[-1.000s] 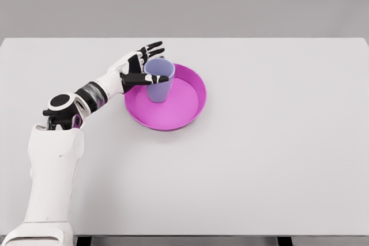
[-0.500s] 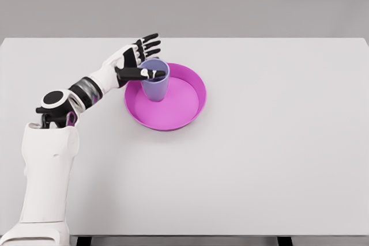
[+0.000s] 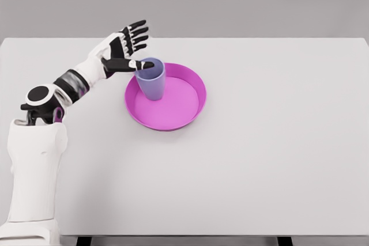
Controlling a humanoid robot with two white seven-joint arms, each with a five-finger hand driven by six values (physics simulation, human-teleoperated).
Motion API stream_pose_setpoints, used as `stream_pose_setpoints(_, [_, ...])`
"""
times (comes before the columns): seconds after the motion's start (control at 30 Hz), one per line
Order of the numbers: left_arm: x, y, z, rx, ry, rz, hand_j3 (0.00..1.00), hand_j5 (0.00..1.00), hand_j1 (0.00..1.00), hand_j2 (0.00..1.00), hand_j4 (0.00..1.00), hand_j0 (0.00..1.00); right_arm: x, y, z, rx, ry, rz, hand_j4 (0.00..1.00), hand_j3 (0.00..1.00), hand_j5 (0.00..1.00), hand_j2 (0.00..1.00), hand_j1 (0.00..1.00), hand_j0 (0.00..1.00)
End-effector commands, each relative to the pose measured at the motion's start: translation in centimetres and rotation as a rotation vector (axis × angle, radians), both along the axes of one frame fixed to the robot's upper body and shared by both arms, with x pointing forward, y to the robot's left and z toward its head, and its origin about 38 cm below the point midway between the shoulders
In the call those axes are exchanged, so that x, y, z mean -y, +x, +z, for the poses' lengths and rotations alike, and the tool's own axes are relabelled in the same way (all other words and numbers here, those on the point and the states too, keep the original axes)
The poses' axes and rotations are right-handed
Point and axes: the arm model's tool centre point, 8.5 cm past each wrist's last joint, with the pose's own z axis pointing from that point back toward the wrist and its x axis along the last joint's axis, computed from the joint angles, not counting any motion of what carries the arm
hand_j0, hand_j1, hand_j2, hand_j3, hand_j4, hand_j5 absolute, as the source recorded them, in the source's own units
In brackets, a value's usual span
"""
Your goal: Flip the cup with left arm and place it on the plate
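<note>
A lilac cup (image 3: 151, 79) stands upright, mouth up, in the left part of the magenta plate (image 3: 184, 108). My left hand (image 3: 128, 47) hovers up and to the left of the cup with its fingers spread, holding nothing. Its thumb reaches over the cup's left rim; whether it touches is unclear. The left arm comes in from the lower left. No right arm shows.
The plate sits on a white table (image 3: 277, 142) whose far edge runs just behind my hand.
My left hand has let go of the cup and drawn back up and to the left. The cup stays upright on the plate, shifted slightly left.
</note>
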Motion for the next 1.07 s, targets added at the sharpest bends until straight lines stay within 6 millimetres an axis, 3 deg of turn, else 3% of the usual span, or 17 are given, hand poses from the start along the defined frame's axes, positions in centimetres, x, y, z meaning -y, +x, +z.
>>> stream_pose_setpoints(0.0, [-1.7, 0.0, 0.5, 0.037, 0.031, 0.019, 1.00, 1.00, 1.00, 1.00, 1.00, 1.00, 0.0, 0.0, 0.0, 0.001, 0.001, 0.000, 1.00, 1.00, 1.00, 1.00, 1.00, 1.00])
stream_pose_setpoints(0.17, [-9.1, -0.5, 2.0, 0.071, 0.120, 0.134, 1.00, 1.00, 1.00, 1.00, 1.00, 1.00, 0.0, 0.0, 0.0, -0.001, 0.001, 0.000, 1.00, 1.00, 1.00, 1.00, 1.00, 1.00])
stream_pose_setpoints(0.33, [-13.0, -2.1, 3.1, 0.263, 0.227, 0.155, 1.00, 1.00, 1.00, 1.00, 1.00, 1.00, 0.0, 0.0, 0.0, 0.000, -0.001, 0.000, 1.00, 1.00, 1.00, 1.00, 1.00, 1.00])
stream_pose_setpoints(0.43, [-13.1, -2.9, 3.6, 0.382, 0.212, 0.143, 1.00, 1.00, 1.00, 1.00, 1.00, 1.00, 0.0, 0.0, 0.0, 0.001, 0.001, 0.000, 1.00, 1.00, 1.00, 1.00, 1.00, 1.00])
stream_pose_setpoints(0.53, [-13.1, -3.9, 2.3, 0.389, 0.185, 0.129, 1.00, 1.00, 1.00, 1.00, 1.00, 1.00, 0.0, 0.0, 0.0, 0.001, 0.001, 0.000, 1.00, 1.00, 1.00, 1.00, 1.00, 1.00])
stream_pose_setpoints(0.7, [-13.0, -4.3, 2.7, 0.466, 0.192, 0.124, 1.00, 1.00, 1.00, 1.00, 1.00, 1.00, 0.0, 0.0, 0.0, 0.001, 0.001, 0.000, 1.00, 1.00, 1.00, 1.00, 1.00, 1.00])
stream_pose_setpoints(0.83, [-13.3, -5.8, -0.3, 0.398, 0.199, 0.123, 1.00, 1.00, 1.00, 1.00, 1.00, 1.00, 0.0, 0.0, 0.0, 0.001, 0.001, 0.000, 1.00, 1.00, 1.00, 1.00, 1.00, 1.00])
stream_pose_setpoints(1.03, [-13.2, -6.1, -0.7, 0.390, 0.211, 0.120, 1.00, 1.00, 1.00, 1.00, 1.00, 1.00, 0.0, 0.0, 0.0, -0.001, 0.001, 0.000, 1.00, 1.00, 1.00, 1.00, 1.00, 1.00])
